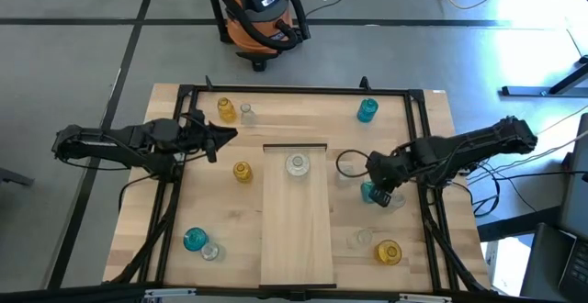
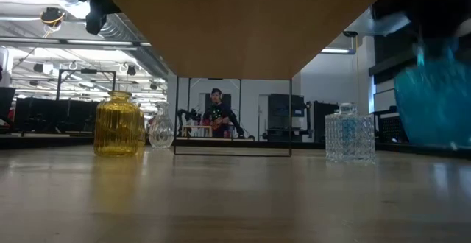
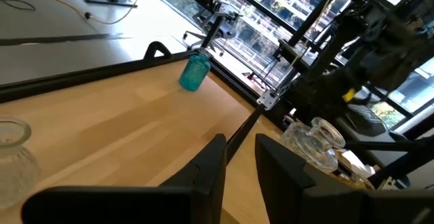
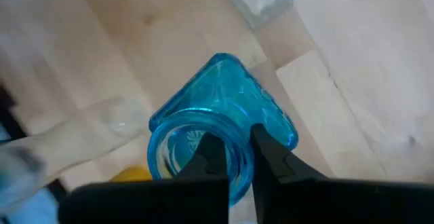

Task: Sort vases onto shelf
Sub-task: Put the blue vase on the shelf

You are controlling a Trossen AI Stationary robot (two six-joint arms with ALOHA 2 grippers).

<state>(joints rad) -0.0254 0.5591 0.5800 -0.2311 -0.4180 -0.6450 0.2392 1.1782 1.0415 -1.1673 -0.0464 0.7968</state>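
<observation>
Right gripper [image 4: 237,157] pinching rim of teal square vase [image 4: 224,115]; thin one-wall hold. Risk: swinging, slipping, clipping clear vase [image 1: 297,164] on shelf [image 1: 296,220].

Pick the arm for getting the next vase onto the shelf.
Right. Its pincer is already shut on the rim of the square teal vase, just right of the shelf. The left pincer is empty, far-left.

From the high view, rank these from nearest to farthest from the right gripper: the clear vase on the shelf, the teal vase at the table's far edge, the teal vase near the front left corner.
From the right gripper:
1. Clear vase, on the shelf near its black bar.
2. Teal vase at the far edge, on the right side.
3. Teal vase near the front left corner, across the shelf.
</observation>
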